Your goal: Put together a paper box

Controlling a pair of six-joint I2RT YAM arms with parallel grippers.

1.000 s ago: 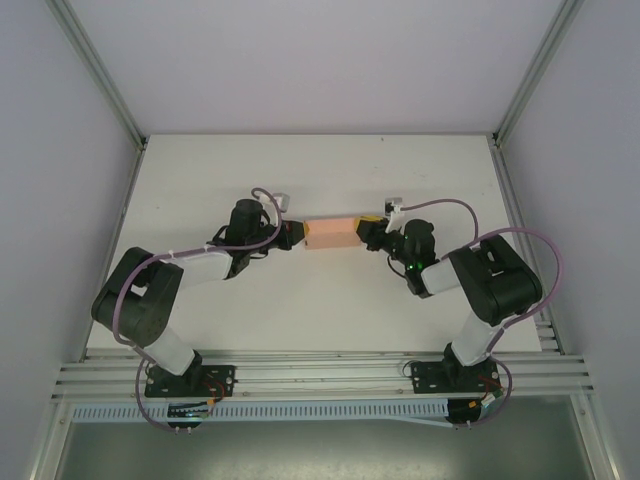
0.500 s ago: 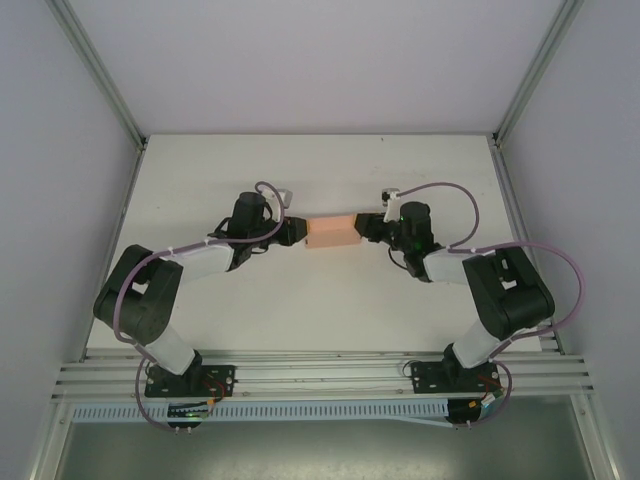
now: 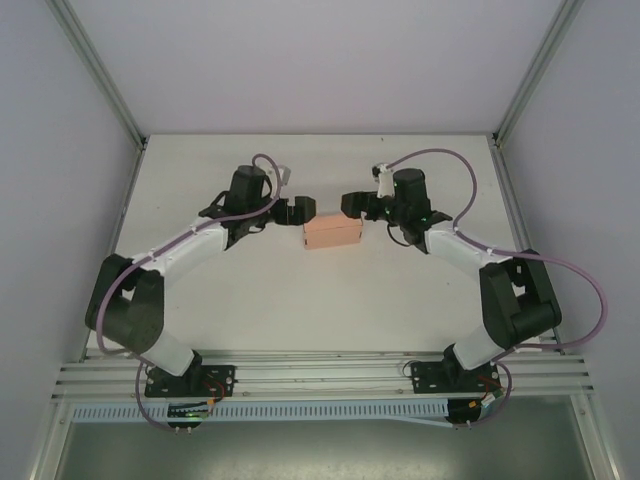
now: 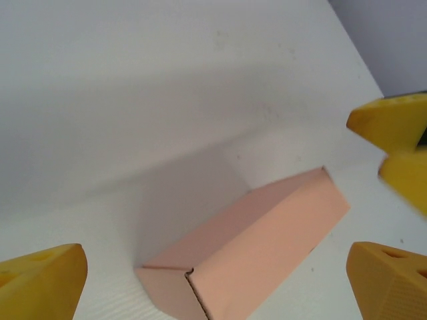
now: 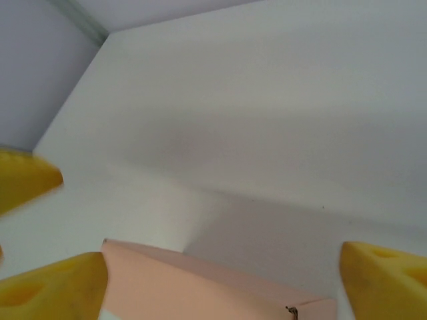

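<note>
Paper box [image 3: 332, 234] — salmon-pink, folded up, lying flat mid-table [image 3: 300, 300]. Left gripper [image 3: 300, 208], right gripper [image 3: 352, 204] — both spread wide, holding nothing, near its far left and right corners.

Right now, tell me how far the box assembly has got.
Done: the box is folded into a closed block, lying on the table. In hand: nothing; the left jaws and right jaws stand open by its far corners, off it. Left: maybe pressing the end flap home; I cannot tell if it is tucked.
</note>
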